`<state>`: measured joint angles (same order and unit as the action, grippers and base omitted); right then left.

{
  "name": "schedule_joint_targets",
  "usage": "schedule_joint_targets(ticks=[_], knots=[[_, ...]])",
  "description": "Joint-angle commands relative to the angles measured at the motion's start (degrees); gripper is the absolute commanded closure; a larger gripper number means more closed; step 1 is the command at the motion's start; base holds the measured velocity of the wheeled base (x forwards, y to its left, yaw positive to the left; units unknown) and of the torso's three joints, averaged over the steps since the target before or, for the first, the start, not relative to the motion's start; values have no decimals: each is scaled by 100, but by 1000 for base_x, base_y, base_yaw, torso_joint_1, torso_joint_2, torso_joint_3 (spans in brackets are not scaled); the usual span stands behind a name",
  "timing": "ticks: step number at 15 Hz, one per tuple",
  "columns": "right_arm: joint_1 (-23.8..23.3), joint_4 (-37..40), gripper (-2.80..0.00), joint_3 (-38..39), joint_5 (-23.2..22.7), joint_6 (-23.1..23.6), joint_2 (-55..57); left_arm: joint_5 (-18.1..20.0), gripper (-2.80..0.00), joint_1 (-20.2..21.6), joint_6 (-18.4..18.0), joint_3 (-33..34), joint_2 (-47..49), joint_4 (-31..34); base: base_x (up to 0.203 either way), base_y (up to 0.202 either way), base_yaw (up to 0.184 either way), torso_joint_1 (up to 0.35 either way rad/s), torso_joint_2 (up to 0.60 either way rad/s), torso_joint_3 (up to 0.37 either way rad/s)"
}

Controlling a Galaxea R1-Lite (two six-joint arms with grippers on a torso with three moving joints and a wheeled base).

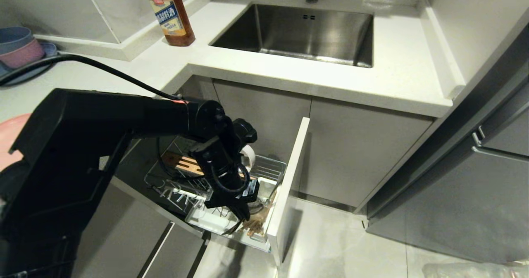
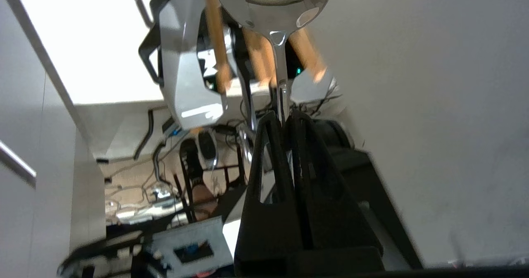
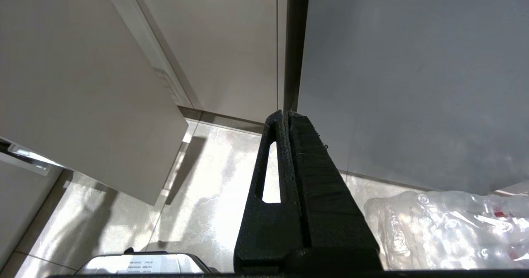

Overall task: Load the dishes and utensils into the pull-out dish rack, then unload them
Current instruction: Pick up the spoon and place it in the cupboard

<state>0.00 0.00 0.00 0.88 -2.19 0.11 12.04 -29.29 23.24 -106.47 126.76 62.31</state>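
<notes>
plate (image 1: 12, 139): pink, at the left edge of the counter, not in the rack.
left gripper (image 1: 237, 212): low at the front end of the rack (image 1: 264, 170), clamped on the spoon (image 2: 277, 63) handle, likely to set it down.
chopsticks (image 2: 217, 42): beside the spoon.
right gripper (image 3: 287, 115): together, parked above the floor.

Left arm reaching forward and down across the body, wrist bending steeply so the left gripper (image 1: 244, 214) is pointing downward. Its fingers (image 2: 268, 154) pressing together, pinching something thin between the tips. Right gripper (image 3: 287, 115) hanging low and idle off to the side, outside the head view, fingers (image 3: 314, 166) closing flat against each other, gripping nothing.
</notes>
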Motion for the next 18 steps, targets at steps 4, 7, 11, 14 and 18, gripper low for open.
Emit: schedule_joint_targets(ticks=[4,7,11,14,18], knots=[[0,1,0,15,5,0,-2,11,0,-15,69,-270,431,-133,0,0,0,0,0,0],[0,0,0,9,0,0,-2,1,0,-15,181,-380,594,-426,0,0,0,0,0,0],[0,0,0,14,0,0,-2,-7,0,-15,241,-471,795,-688,0,0,0,0,0,0],[0,5,0,14,0,0,-2,-17,0,7,252,-471,874,-850,0,0,0,0,0,0],[0,8,0,12,0,0,-2,-26,0,44,316,-471,909,-1109,0,0,0,0,0,0]])
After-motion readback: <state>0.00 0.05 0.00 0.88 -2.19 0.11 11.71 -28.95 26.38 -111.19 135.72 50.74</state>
